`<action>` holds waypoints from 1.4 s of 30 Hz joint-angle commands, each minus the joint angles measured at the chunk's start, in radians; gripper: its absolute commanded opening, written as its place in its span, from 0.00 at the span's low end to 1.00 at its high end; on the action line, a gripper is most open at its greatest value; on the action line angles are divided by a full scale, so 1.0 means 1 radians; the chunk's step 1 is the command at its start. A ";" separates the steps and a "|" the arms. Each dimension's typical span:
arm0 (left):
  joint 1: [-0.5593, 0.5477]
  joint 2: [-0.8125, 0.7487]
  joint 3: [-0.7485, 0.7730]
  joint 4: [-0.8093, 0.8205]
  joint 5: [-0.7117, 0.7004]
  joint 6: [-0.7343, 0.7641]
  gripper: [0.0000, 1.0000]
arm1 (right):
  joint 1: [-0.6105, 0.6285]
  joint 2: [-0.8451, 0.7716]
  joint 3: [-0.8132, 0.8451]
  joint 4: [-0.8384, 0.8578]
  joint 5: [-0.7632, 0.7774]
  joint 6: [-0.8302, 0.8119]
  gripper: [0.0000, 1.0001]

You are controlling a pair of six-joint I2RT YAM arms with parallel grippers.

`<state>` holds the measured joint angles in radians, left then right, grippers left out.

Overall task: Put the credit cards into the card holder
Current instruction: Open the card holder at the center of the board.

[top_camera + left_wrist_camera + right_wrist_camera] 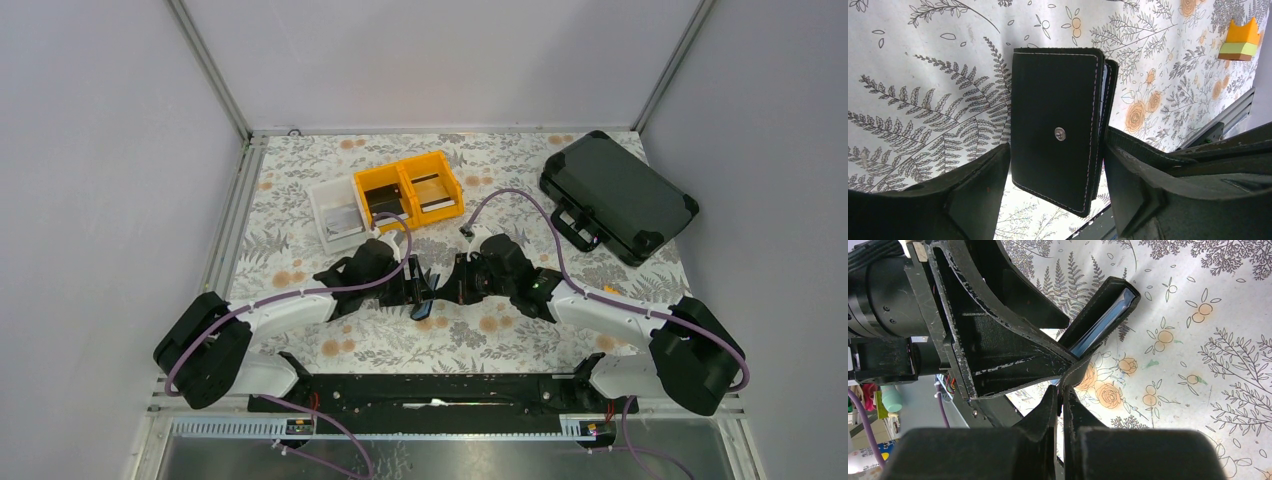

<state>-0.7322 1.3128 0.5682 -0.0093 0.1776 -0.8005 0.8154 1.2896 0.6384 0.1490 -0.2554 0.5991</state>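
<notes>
Card holder [1055, 130] is folded shut and held up just over the middle of the flowery table [610, 285]. The left gripper [1055, 150] is part open around it. The right gripper [1061, 392] is pinched almost flat on one thin edge of it. Grey credit cards [433, 193] lie in the bins [375, 180] farther back

A: Bins, how many are you getting?
B: I'm counting three: one white bin [335, 215], one yellow bin [383, 192], a second yellow bin [432, 183].
A: Cards?
B: The credit cards [342, 217] are showing too small for counting.
A: And the rest?
B: I'm logging one card holder [1053, 100] and one black hard case [615, 195]. I'm also counting two arms, left arm [290, 305] and right arm [600, 310], and two grippers, left gripper [1056, 155] and right gripper [1062, 402].
</notes>
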 commanded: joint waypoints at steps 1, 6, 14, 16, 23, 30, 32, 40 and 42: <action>-0.003 -0.011 0.034 0.011 -0.047 0.026 0.70 | -0.005 -0.005 0.040 0.038 -0.010 -0.013 0.00; -0.003 -0.023 0.025 0.011 -0.052 0.028 0.71 | -0.005 -0.004 0.038 0.037 -0.007 -0.014 0.00; -0.004 -0.047 0.025 0.011 -0.059 0.041 0.78 | -0.005 -0.002 0.032 0.038 -0.006 -0.013 0.00; -0.003 -0.049 0.023 0.011 -0.060 0.040 0.77 | -0.005 -0.002 0.031 0.038 -0.004 -0.014 0.00; -0.004 -0.067 0.013 0.011 -0.066 0.039 0.72 | -0.005 0.004 0.030 0.038 -0.005 -0.012 0.00; -0.003 -0.058 0.010 0.011 -0.066 0.038 0.64 | -0.005 0.006 0.031 0.038 -0.005 -0.012 0.00; -0.003 -0.052 0.010 0.011 -0.062 0.038 0.63 | -0.006 0.006 0.032 0.038 -0.007 -0.012 0.00; -0.004 -0.044 0.009 0.011 -0.071 0.044 0.58 | -0.005 0.000 0.030 0.038 -0.004 -0.010 0.00; -0.003 -0.038 0.009 0.011 -0.072 0.044 0.58 | -0.005 -0.002 0.032 0.038 -0.004 -0.011 0.00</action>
<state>-0.7334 1.2716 0.5682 -0.0143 0.1257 -0.7746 0.8154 1.2930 0.6384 0.1490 -0.2550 0.5991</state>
